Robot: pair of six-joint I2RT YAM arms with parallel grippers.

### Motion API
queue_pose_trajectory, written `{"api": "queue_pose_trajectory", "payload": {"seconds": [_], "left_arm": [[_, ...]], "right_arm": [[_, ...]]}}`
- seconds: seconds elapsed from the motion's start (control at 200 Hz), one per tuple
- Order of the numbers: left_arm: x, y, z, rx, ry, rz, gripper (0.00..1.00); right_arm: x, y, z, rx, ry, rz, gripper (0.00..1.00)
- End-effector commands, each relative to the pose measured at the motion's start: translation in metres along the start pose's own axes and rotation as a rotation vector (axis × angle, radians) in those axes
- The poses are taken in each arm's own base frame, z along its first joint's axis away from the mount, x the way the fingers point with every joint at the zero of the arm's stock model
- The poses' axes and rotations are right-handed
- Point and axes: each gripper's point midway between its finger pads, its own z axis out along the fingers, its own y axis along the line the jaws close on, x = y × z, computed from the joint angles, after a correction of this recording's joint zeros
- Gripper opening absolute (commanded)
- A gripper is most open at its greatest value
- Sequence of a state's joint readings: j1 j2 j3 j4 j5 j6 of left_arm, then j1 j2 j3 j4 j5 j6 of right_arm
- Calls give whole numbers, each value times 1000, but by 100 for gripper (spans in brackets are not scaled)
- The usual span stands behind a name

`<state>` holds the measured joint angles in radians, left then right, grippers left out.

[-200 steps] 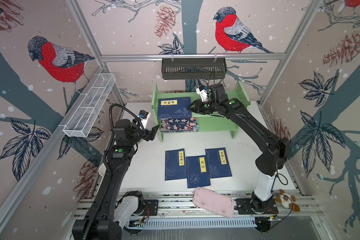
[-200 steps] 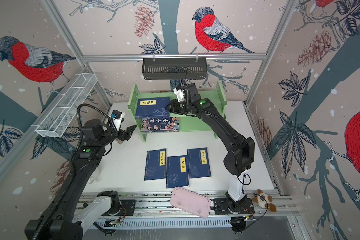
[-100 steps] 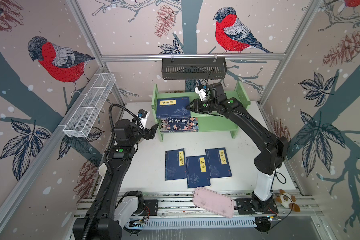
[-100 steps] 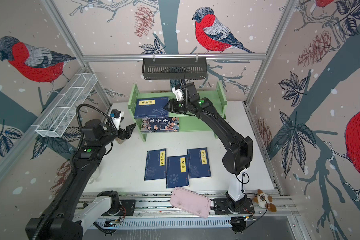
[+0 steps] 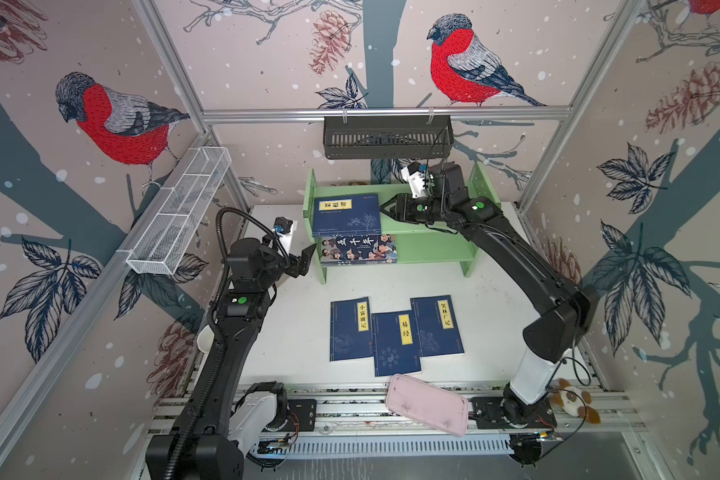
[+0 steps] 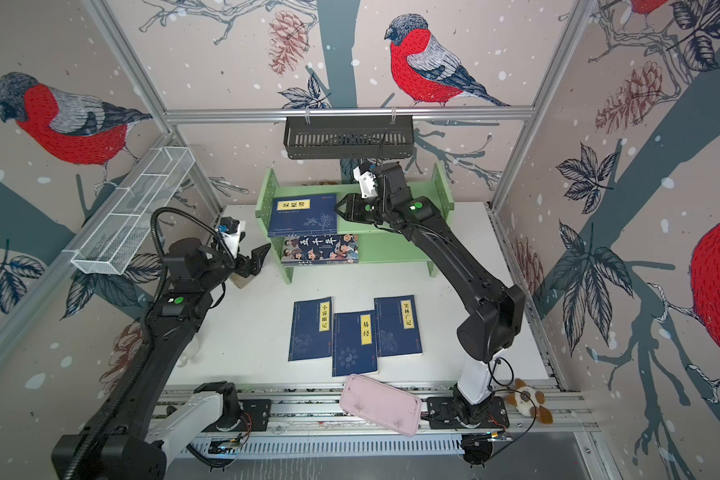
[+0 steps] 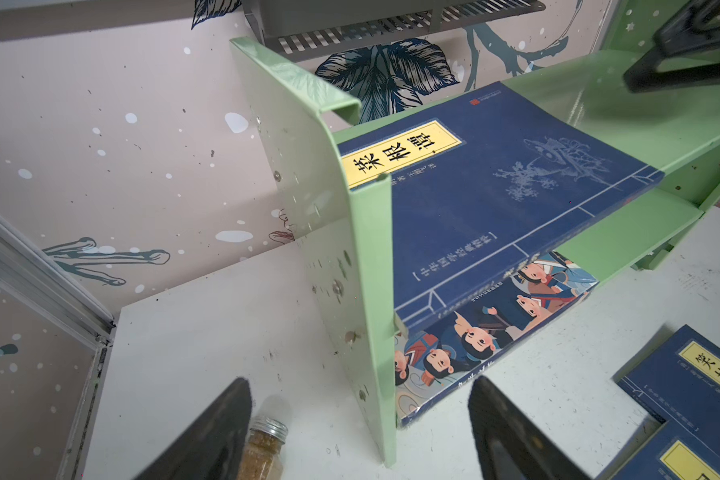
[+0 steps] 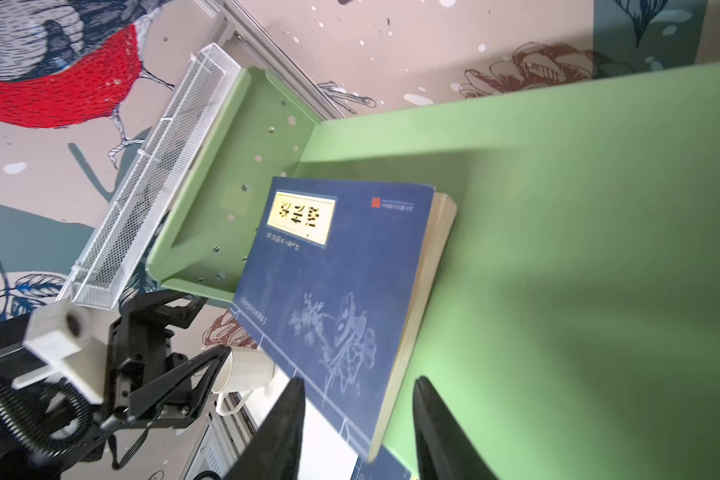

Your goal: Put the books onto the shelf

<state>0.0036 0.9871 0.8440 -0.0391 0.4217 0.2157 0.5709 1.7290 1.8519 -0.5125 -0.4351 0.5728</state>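
Observation:
The light green shelf [image 5: 433,251] [image 6: 387,251] stands at the back of the table. One navy book [image 5: 346,216] [image 6: 302,216] [image 8: 341,270] lies flat on its upper tier at the left, overhanging the front. The cartoon book [image 5: 358,249] [image 7: 495,328] lies on the lower tier. Three navy books [image 5: 350,328] [image 5: 395,343] [image 5: 435,326] lie side by side on the table. My right gripper [image 5: 385,206] [image 8: 358,379] is open over the upper book's right edge. My left gripper [image 5: 308,259] [image 7: 360,382] is open and empty by the shelf's left side panel.
A black slotted basket [image 5: 387,137] hangs right above the shelf. A white wire mesh basket [image 5: 179,212] runs along the left wall. A pink tray [image 5: 427,405] and a plush toy [image 5: 572,403] lie on the front rail. A spice jar [image 7: 267,440] stands under my left gripper.
My right gripper has risen slightly, and the upper book has shifted a little left. The left arm has stayed put.

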Motion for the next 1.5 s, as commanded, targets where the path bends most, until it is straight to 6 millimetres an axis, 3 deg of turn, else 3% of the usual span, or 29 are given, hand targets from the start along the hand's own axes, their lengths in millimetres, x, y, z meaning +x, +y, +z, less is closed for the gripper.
{"api": "queue_pose_trajectory", "payload": {"seconds": [0.0,0.23,0.465,0.74,1.496], "left_arm": [[-12,3,0,-10,-47,18,82],[-12,7,3,-27,-50,8,81],[-17,11,7,-36,-62,-8,80],[-19,15,12,-43,-73,-21,80],[-15,19,18,-58,-73,-9,80]], "right_arm": [[1,16,-13,-48,-56,-63,38],[49,31,-14,-150,21,-90,21],[76,42,6,-187,88,-111,19],[78,37,26,-182,115,-97,19],[70,25,52,-157,149,-96,20]]}}
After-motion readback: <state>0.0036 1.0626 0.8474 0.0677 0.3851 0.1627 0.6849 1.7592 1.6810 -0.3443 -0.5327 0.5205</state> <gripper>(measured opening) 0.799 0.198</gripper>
